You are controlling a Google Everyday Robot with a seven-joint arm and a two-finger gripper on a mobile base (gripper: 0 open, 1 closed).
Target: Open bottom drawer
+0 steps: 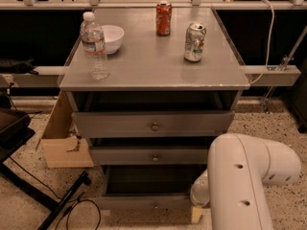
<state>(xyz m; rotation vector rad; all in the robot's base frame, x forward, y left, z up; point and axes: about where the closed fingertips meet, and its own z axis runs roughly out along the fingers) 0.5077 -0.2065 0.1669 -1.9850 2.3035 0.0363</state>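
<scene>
The grey cabinet (153,75) has three drawers. The bottom drawer (139,202) is the lowest one, a slim grey front with a small round knob (155,206). It stands out from the cabinet, and a dark opening shows above its front. The middle drawer (148,155) and top drawer (153,123) sit above it, each with a knob. My white arm (244,176) comes in from the lower right. My gripper (196,212) is low at the right end of the bottom drawer's front, mostly hidden behind the arm.
On the cabinet top stand a water bottle (93,44), a white bowl (111,37), a red can (163,17) and a silver-green can (194,42). A cardboard box (62,138) sits on the floor at left, with a black stand leg and cable (67,202) in front.
</scene>
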